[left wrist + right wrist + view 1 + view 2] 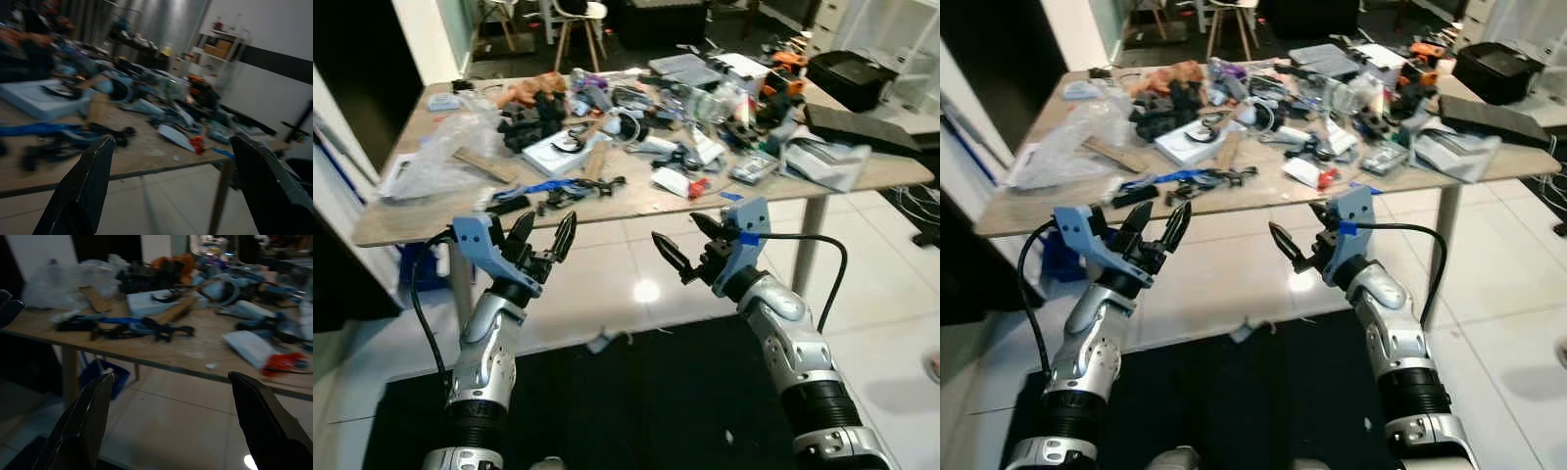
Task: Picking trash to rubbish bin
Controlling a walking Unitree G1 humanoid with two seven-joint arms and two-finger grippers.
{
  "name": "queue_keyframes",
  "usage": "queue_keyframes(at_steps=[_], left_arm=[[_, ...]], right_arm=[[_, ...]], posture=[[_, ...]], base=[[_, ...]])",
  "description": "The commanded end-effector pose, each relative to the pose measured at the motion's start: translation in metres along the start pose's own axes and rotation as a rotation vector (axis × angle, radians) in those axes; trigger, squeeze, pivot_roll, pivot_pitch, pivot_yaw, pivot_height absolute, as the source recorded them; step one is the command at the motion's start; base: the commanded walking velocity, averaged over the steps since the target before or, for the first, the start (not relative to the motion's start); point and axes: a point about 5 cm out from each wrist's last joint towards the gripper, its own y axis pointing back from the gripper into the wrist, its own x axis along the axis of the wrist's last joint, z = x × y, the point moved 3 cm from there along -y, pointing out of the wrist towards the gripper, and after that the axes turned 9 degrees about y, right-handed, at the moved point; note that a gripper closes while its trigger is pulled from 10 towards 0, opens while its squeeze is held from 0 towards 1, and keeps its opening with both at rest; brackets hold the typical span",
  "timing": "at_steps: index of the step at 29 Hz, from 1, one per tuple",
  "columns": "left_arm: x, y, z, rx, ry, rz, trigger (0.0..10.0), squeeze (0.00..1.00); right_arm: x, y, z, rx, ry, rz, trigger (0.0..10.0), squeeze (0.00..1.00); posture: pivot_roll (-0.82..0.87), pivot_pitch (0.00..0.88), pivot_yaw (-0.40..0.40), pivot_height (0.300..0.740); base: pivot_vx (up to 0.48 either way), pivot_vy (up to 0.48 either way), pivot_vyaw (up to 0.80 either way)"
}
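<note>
Right in front of that cluttered surface [636, 201] your left gripper [540, 238] and right gripper [690, 247] hang over the floor [607, 279], jaws wide open, holding zilch.

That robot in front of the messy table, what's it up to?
Nothing is being handled yet. The robot stands facing a wooden table piled with clutter: a crumpled clear plastic bag, tools, cables and a small white packet with red on it. Its left gripper and right gripper are both raised in front of the table edge, open and empty. A scrap of paper lies on the floor below.
</note>
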Motion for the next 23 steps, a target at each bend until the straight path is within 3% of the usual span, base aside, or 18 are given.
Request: queue_keyframes(at_steps=[1, 11, 16, 23], left_arm=[[0.0001, 0.0004, -0.0018, 0.003, -0.001, -0.005, 10.0, 0.0], [-0.0001, -0.0007, -0.0009, -0.011, 0.006, -0.002, 10.0, 0.0], [-0.0004, -0.0017, 0.0017, -0.038, 0.014, 0.006, 10.0, 0.0], [-0.0017, -0.0033, 0.0033, -0.063, 0.007, 0.009, 10.0, 0.0]], right_arm=[[-0.0036, -0.0007, -0.0019, 0.007, -0.022, -0.012, 10.0, 0.0], [-0.004, -0.0006, -0.0005, 0.003, -0.031, -0.008, 10.0, 0.0], [-0.0067, 0.0018, 0.0047, -0.04, -0.079, 0.01, 10.0, 0.0], [-0.0054, 0.0023, 0.0064, -0.037, -0.063, 0.019, 10.0, 0.0]], posture=[[0.01, 0.0, -0.019, 0.74], [0.0, 0.0, -0.024, 0.74], [0.0, 0.0, -0.028, 0.74], [0.0, 0.0, -0.033, 0.74]], base=[[0.0, 0.0, 0.0], [0.0, 0.0, 0.0], [0.0, 0.0, 0.0], [0.0, 0.0, 0.0]])
